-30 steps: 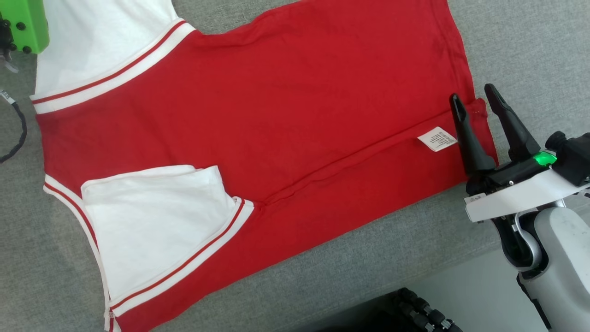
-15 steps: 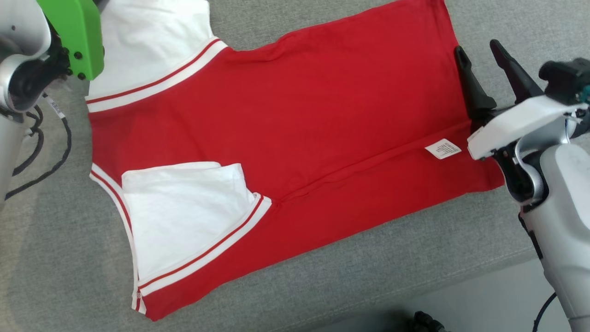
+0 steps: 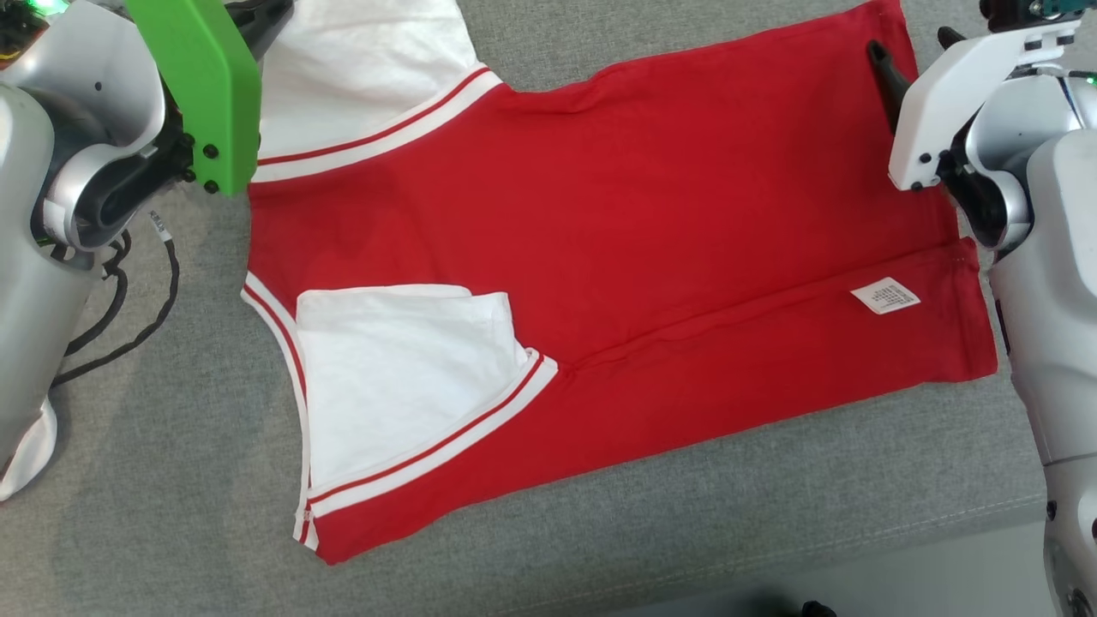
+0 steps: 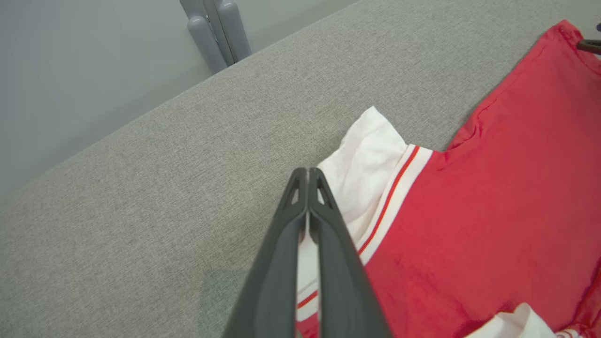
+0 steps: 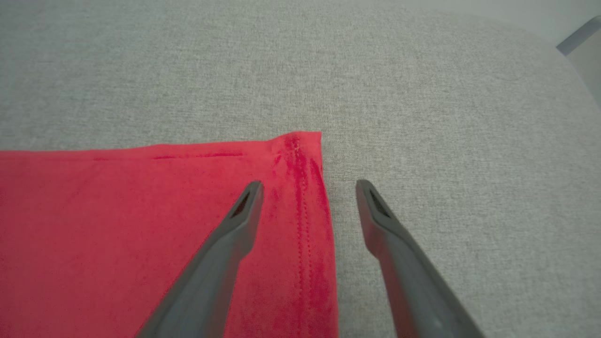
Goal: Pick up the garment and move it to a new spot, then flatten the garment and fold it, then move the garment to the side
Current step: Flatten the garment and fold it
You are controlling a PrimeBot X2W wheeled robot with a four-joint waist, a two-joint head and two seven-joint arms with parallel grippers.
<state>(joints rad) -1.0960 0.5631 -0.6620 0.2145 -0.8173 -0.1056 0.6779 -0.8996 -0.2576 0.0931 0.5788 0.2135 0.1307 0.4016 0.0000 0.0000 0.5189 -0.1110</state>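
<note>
The red and white garment (image 3: pixel 651 214) lies flat, long way left to right, on the grey tabletop (image 3: pixel 171 514), and its far right edge runs between the wide-apart right fingers (image 5: pixel 244 211), while the left fingers (image 4: pixel 324 225), pressed together, hang over the white sleeve (image 4: pixel 366 155).

A soft, matt red knit garment (image 3: pixel 651 214) with smooth white cloth panels lies on the counter (image 3: pixel 154 480), covered in coarse grey woven fabric. Its label (image 3: pixel 885 296) at right looks papery. The left tool (image 4: pixel 307 176) and right tool (image 5: pixel 307 188) are matt dark plastic. The green cover (image 3: pixel 201 86) at upper left and the pale arm shell (image 3: pixel 1058 283) are smooth, faintly glossy plastic.
</note>
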